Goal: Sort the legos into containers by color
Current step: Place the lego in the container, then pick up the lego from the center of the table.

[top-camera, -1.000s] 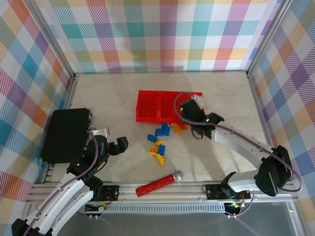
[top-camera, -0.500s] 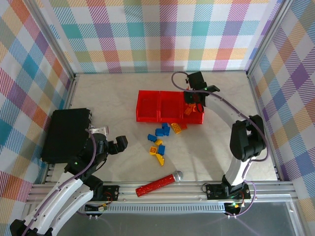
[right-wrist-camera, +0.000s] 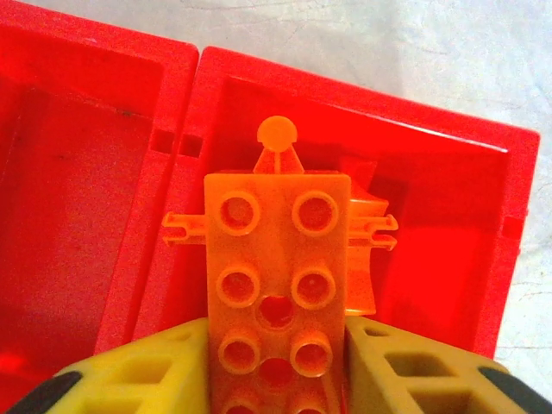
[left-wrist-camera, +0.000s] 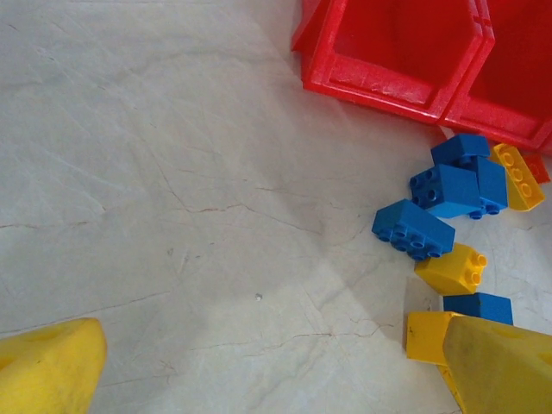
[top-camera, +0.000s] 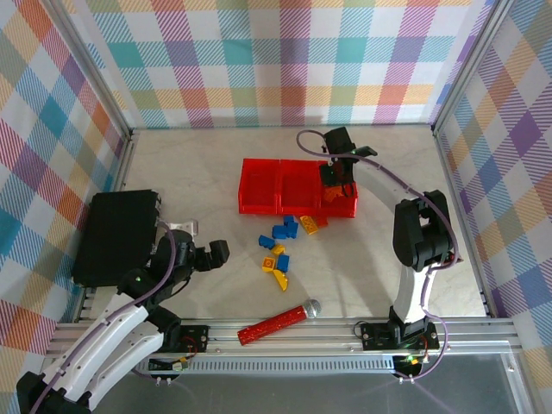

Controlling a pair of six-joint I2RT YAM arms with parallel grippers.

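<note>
Top external: right gripper point(top-camera: 335, 183) over the rightmost of the containers point(top-camera: 259, 185), well apart from the left gripper point(top-camera: 211, 254) beside the black box point(top-camera: 116, 237). Right wrist: fingers point(right-wrist-camera: 129, 371) clamped on an orange lego point(right-wrist-camera: 276, 259), studs up, over that bin's floor, with what looks like another orange piece point(right-wrist-camera: 369, 259) just behind it.

Early going, by judgement: orange partly binned, nothing seen in the left and middle bins. Yet to sort: a loose cluster of blue and yellow legos point(top-camera: 280, 246) on the worktop point(top-camera: 198, 172), just near of the containers, one yellow brick point(top-camera: 309, 224) almost touching the red wall.

Left wrist: fingers point(left-wrist-camera: 47, 366) spread wide and empty, blue legos point(left-wrist-camera: 444, 185) ahead to the right. Plenty of bare worktop left of the cluster; red stick point(top-camera: 276, 323) on the near side, close to the rail.
</note>
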